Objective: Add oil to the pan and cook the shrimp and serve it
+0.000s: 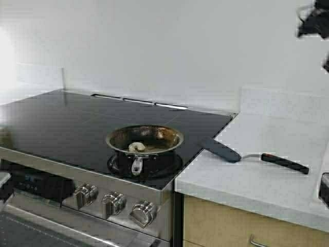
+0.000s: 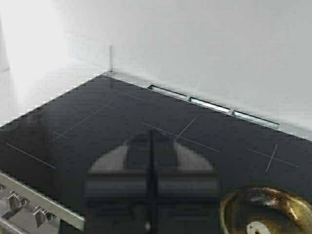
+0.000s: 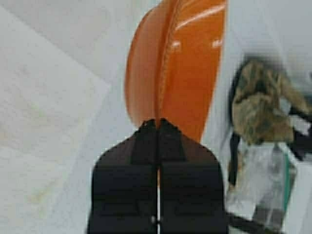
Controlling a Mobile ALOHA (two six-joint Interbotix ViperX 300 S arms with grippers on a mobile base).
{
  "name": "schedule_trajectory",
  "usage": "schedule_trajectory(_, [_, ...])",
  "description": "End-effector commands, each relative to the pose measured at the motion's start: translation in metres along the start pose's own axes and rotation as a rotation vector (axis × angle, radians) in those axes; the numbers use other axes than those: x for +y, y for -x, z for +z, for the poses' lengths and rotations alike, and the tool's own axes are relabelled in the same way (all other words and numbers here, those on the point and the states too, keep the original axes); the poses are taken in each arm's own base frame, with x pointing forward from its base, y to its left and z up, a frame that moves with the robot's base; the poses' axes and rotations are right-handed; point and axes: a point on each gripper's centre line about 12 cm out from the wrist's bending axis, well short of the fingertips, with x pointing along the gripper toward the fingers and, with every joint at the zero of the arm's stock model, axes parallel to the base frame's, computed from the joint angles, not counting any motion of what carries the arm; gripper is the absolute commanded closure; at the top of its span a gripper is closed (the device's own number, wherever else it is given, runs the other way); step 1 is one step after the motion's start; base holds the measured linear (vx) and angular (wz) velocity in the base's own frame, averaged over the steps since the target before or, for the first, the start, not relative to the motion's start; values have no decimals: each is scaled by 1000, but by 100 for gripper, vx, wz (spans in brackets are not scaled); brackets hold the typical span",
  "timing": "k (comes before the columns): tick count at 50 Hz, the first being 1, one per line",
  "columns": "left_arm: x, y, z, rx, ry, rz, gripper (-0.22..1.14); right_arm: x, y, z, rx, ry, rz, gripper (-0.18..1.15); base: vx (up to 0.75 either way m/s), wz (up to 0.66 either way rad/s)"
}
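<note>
The left tool shows only in the left wrist view, where its two fingers are pressed together with nothing between them, above the black glass of the stove. That view also shows the far left corner of the glass, the thin lines that mark the cooking zones, and the vent slots along the back edge, which the high view gives only from far. Most of the glass on the left and at the back is bare. At the front edge of the stove are the knobs.

The pan stands on the front right zone, near the front edge, its stub handle pointing toward the knobs. The shrimp lies inside the pan, at the side nearest to the handle. In the left wrist view only a part of the pan's rim and a pale bit of the shrimp come in at the corner.

Right of the stove, on the white worktop, a black spatula lies with its blade over the edge of the glass.

The right tool shows clearly only in its own wrist view: it is closed on the rim of an orange bowl, which it holds tilted in the air.
</note>
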Motion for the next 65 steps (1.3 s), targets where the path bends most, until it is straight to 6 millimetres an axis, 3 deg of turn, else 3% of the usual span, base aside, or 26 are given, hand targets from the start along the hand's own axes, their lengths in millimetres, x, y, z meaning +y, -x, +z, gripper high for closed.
schedule_trajectory(1, [0, -2, 3, -6, 0, 1, 89, -6, -27, 4, 32, -36, -5, 90, 0, 0])
schedule_trajectory(14, [0, -2, 3, -8, -2, 1, 89, 23, -92, 21, 92, 17, -18, 90, 0, 0])
schedule_trajectory(26, [0, -1, 2, -6, -2, 3, 89, 50, -131, 44, 81, 85, -39, 90, 0, 0])
schedule_trajectory(32, [0, -1, 2, -5, -3, 1, 89, 55, -143, 49, 78, 94, -48, 90, 0, 0])
schedule_trajectory(45, [1, -1, 1, -3, -3, 3, 89, 54, -148, 53, 46, 87, -20, 88, 0, 0])
schedule_trajectory(50, [0, -1, 1, -2, -3, 2, 89, 48, -145, 56, 31, 57, -8, 72, 0, 0])
schedule_trajectory(60, [0, -1, 1, -2, -3, 2, 89, 33, -138, 61, 42, 19, 30, 7, 0, 0])
schedule_trajectory(65, [0, -2, 1, -2, -5, 1, 89, 32, -137, 59, 63, 49, 56, 1, 0, 0])
